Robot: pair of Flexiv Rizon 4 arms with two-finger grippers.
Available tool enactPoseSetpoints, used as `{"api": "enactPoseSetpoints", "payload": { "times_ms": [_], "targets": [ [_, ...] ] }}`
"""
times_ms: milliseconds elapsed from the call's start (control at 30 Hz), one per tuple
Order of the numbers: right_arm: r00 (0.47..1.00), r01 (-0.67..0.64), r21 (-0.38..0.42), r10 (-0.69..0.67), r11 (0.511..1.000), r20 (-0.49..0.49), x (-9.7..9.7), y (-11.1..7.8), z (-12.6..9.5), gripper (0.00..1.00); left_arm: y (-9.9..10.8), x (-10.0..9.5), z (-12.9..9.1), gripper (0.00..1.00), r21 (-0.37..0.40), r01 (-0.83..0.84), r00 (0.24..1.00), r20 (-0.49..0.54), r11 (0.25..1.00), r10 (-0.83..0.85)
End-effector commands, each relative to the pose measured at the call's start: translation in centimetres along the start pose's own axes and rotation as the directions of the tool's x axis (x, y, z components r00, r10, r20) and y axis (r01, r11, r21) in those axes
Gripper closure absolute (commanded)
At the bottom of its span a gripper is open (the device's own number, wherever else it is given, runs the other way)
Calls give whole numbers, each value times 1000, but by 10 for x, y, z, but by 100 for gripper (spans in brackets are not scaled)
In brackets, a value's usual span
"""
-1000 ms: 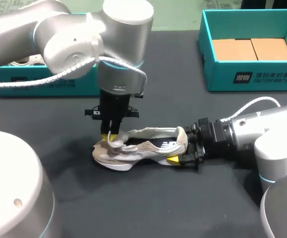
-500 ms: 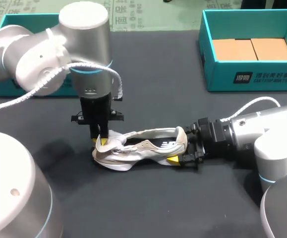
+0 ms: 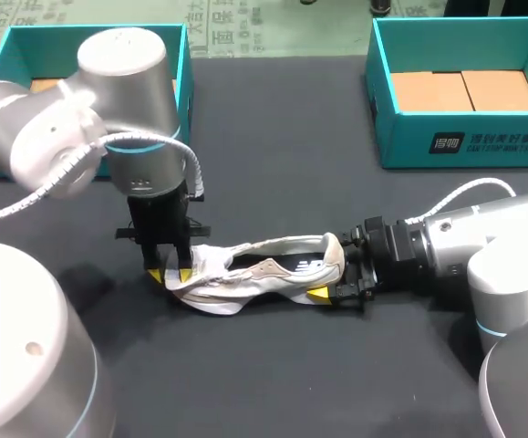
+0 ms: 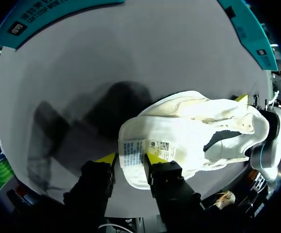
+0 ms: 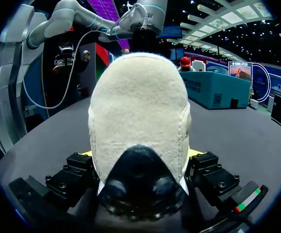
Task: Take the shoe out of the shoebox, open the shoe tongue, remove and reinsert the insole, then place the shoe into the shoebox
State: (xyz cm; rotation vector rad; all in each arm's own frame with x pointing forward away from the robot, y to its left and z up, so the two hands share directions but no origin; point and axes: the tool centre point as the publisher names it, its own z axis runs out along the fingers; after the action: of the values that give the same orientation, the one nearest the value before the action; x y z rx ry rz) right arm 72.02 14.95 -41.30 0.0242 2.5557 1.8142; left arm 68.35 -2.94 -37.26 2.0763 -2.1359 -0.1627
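Head view, lower centre: left gripper [image 3: 170,274] letting go of tongue [image 4: 130,145] of shoe [image 3: 268,272], right gripper [image 3: 335,267] clamped on heel [image 5: 139,121]; tongue liable to slip out if overpulled.

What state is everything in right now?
shoe: out of both boxes, lying on the table.
tongue: pulled forward over the toe.
left hand: letting go of tongue.
right hand: shut on shoe's heel.
right shoebox: open, no shoe inside.
left shoebox: open.

Dark table [image 3: 291,164]: shoe [image 3: 273,272], two shoeboxes [image 3: 409,146] [image 3: 183,73]
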Motion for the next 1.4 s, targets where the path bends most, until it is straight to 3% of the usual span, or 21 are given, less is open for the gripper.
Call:
{"api": "enactPoseSetpoints", "payload": {
  "times_ms": [33,167,333,833,1067,1267,1367,1400],
  "targets": [
    [1000,-1,4,1,1000,1,1,-1,3,100,7,-5,0,58,14,-5,1000,16,1000,5],
    [1000,-1,4,1,1000,1,1,-1,3,100,14,-5,-18,56,39,-40,999,11,998,40],
    [1000,-1,4,1,1000,1,1,-1,3,100,21,2,-55,56,77,-103,994,-26,992,105],
    [1000,-1,4,1,1000,1,1,-1,3,100,21,34,-142,50,96,-362,930,-37,927,367],
    [1000,-1,4,1,1000,1,1,-1,3,100,20,57,-167,50,109,-568,821,11,816,571],
    [1000,-1,4,1,1000,1,1,-1,3,100,16,77,-184,51,86,-790,612,59,607,789],
    [1000,-1,4,1,1000,1,1,-1,3,100,15,88,-189,63,76,-868,495,81,490,865],
    [1000,-1,4,1,1000,1,1,-1,3,100,15,92,-190,76,80,-880,475,89,469,876]
  ]
}}
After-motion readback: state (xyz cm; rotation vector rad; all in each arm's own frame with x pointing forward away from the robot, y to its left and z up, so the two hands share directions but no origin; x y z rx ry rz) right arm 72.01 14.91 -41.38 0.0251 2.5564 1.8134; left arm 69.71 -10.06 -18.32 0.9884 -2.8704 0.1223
